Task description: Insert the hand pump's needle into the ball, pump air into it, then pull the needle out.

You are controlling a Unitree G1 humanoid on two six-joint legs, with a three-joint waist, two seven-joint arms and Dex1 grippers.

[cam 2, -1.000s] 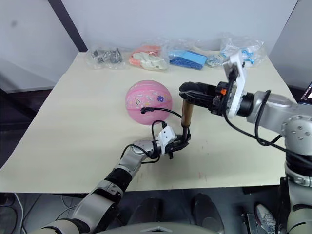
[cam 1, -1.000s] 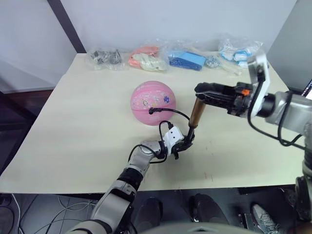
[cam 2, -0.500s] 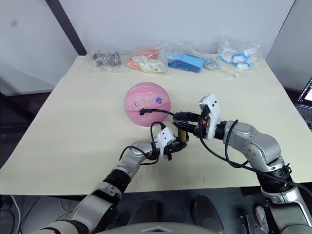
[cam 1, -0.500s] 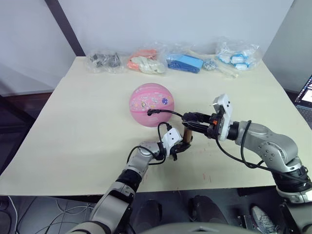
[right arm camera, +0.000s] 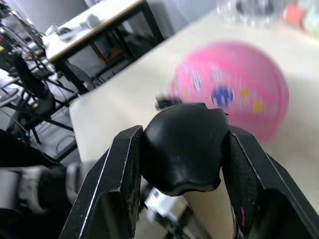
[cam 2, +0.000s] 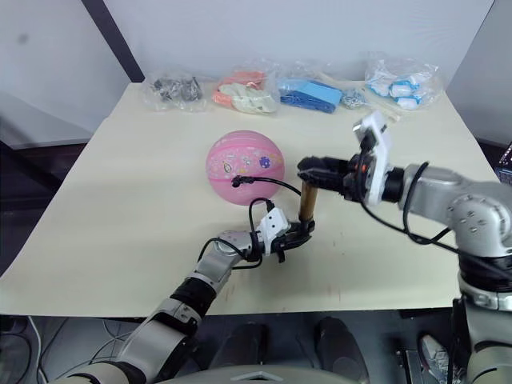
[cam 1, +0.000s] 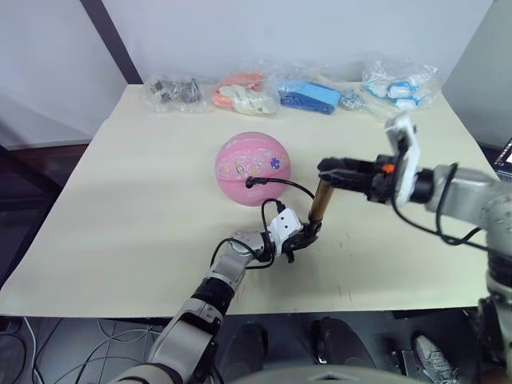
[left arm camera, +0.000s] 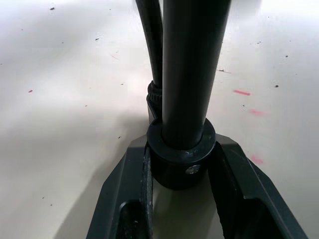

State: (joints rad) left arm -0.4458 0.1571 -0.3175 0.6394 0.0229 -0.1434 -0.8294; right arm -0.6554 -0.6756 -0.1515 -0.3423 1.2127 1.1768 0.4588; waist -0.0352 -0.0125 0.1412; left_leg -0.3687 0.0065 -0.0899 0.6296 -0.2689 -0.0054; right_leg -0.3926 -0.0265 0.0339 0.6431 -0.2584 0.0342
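My left tool is clamped low on the hand pump, its two black fingers pressed against the black bottom cap so the barrel stands nearly upright on the counter, leaning a little. My right tool comes in from the right side and grips the black handle at the pump's top; in the right wrist view both fingers sit tight on either side of that rounded black handle, with the gold barrel showing just beneath it.

The ball rests on the counter near its middle, just to the left of the pump and a little farther from me, touching neither tool. The thin black hose leaves the base of the pump, loops upward and arcs over to the ball's near side, where its end meets the pink surface. The needle itself is too small to make out there.

Along the far edge of the counter lies a row of clear plastic bags holding mixed small items, well apart from the ball.
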